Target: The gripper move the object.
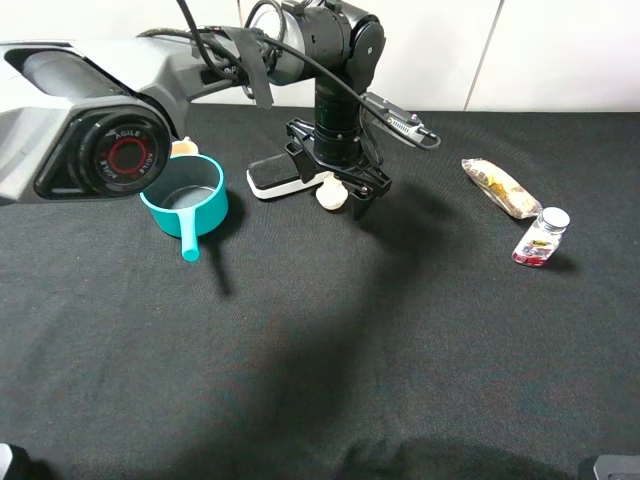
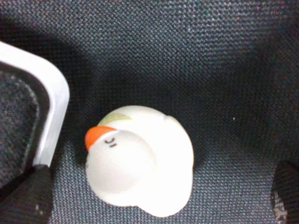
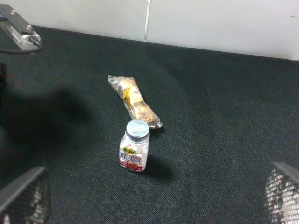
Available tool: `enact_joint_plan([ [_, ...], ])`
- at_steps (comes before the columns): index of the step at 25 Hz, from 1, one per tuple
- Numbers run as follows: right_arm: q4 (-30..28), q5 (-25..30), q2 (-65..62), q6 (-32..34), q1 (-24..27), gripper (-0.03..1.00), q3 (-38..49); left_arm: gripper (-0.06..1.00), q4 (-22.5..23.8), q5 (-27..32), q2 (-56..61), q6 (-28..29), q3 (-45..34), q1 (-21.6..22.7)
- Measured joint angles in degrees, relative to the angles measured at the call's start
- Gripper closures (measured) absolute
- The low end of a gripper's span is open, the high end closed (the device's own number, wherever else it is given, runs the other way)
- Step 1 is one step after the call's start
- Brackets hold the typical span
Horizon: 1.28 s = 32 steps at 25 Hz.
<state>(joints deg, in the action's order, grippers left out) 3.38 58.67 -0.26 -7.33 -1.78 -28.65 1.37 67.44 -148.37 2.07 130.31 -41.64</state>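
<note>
Left arm is reaching across the middle, wrist pointing straight down; left gripper is hanging with jaws spread. Right gripper likewise spread.

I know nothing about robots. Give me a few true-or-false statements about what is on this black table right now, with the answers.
1. The left gripper is over the small cream-white duck-shaped toy. True.
2. The toy has a blue beak. False: it is orange.
3. The teal plastic pot stands left of the black-and-white rectangular eraser. True.
4. The small clear bottle with a silver cap lies on its side. False: it stands upright.
5. The wrapped snack sits inside the pot. False: it lies on the cloth near the bottle.
</note>
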Motion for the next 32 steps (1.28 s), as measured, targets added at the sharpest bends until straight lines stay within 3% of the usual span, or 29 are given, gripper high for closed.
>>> enact_joint_plan([
  [13,0.0,0.0,0.0,0.0,0.0,0.27,0.0,-0.05,0.0,0.0,1.0,-0.1,0.0,-0.2],
  [32,0.1,0.0,0.0,0.0,0.0,0.27,0.0,-0.05,1.8,0.2,18.4,-0.1,-1.0,2.2],
])
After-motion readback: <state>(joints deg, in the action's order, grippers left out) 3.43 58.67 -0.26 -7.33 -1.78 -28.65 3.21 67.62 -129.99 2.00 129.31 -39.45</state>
